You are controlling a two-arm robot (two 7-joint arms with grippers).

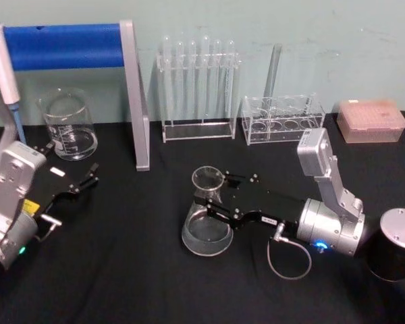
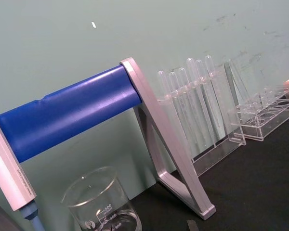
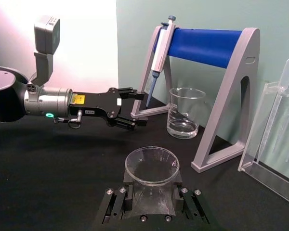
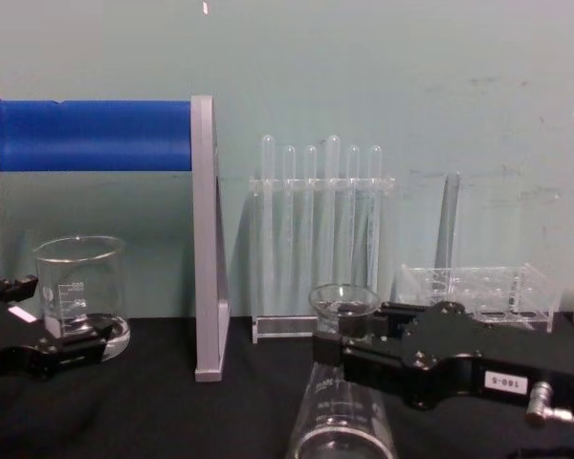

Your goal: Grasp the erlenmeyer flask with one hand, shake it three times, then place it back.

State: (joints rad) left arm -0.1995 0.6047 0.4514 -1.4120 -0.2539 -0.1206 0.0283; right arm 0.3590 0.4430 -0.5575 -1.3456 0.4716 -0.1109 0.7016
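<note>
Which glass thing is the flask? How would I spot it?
Start at the blue-barred stand, then come forward to mid-table. The flask is in the air there, neck held in the right claw; the left claw idles near the beaker. It alone is cone-shaped with a narrow neck.

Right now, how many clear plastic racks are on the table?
2: the taller clear plastic rack, back centre, holds test tubes; the lower clear plastic rack sits to its right.
</note>
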